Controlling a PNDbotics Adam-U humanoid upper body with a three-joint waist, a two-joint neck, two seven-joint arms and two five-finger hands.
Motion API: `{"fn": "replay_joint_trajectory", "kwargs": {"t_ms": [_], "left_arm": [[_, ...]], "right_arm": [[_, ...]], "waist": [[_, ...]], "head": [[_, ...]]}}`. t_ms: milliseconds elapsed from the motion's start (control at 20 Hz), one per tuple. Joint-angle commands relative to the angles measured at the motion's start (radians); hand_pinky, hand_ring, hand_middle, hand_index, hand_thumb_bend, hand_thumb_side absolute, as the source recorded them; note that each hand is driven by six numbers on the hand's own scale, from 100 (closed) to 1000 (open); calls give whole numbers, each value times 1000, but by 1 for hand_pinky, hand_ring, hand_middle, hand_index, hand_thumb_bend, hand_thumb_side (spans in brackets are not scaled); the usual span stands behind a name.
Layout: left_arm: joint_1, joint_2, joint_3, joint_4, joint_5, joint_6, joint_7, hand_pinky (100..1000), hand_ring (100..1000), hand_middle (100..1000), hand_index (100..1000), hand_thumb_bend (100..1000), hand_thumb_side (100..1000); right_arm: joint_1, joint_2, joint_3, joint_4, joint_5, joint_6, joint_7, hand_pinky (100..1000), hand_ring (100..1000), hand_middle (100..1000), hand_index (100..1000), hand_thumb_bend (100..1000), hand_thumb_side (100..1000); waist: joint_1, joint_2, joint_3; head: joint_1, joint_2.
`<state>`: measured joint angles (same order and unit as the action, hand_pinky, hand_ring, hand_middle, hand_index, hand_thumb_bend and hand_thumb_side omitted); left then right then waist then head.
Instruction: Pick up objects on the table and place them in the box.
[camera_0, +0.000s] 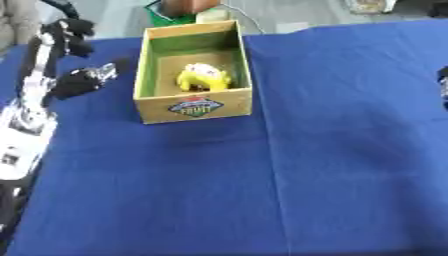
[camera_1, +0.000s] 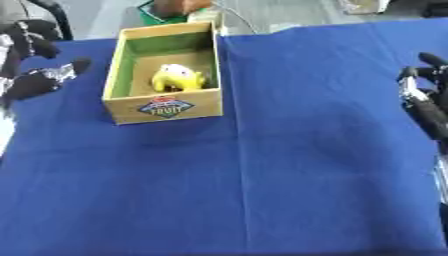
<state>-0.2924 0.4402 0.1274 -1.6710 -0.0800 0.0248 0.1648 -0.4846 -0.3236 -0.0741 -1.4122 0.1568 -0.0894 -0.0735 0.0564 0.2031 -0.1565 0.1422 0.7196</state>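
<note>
In the upper middle of the frame sat the wooden box (camera_0: 194, 107), open on top, green inside, with a colourful label on its near wall. A yellow object (camera_0: 204, 78) with some white on it was already lying on the box floor, toward the near end. The whole tabletop (camera_0: 289, 175) was covered in a blue cloth with a few creases, and the near half was just plain cloth.

Over at the upper left, the left hand (camera_0: 80, 80) hung just beside the box, not touching it. Its dark fingers looked relaxed and a bit spread, holding nothing as far as I could see. The silver and black arm ran down the left edge.

At the right edge, the right hand (camera_1: 423, 75) showed with its fingers pointing up, loosely apart, well away from the box.

Behind the box, something green (camera_0: 166, 19) sat at the top edge.
</note>
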Motion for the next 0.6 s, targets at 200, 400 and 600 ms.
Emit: {"fn": "replay_joint_trajectory", "kwargs": {"t_ms": [200, 400, 600], "left_arm": [[56, -36, 47, -77, 46, 6, 49, 605, 570, 631, 737, 699, 328], [79, -65, 53, -90, 56, 8, 61, 603, 566, 625, 733, 691, 321], [90, -82, 56, -99, 62, 8, 68, 602, 563, 622, 735, 687, 313]], "right_arm": [[-13, -28, -11, -23, -5, -1, -8, 742, 905, 667, 913, 100, 545], [-13, -30, -12, -23, -6, 0, -9, 742, 905, 667, 912, 100, 546], [-11, -30, -12, -25, -7, 0, -10, 742, 905, 667, 912, 100, 547]], "waist": [[-3, -11, 7], [-3, -9, 10], [0, -8, 13]], "head": [[-3, -9], [-1, -8], [-3, -8]]}}
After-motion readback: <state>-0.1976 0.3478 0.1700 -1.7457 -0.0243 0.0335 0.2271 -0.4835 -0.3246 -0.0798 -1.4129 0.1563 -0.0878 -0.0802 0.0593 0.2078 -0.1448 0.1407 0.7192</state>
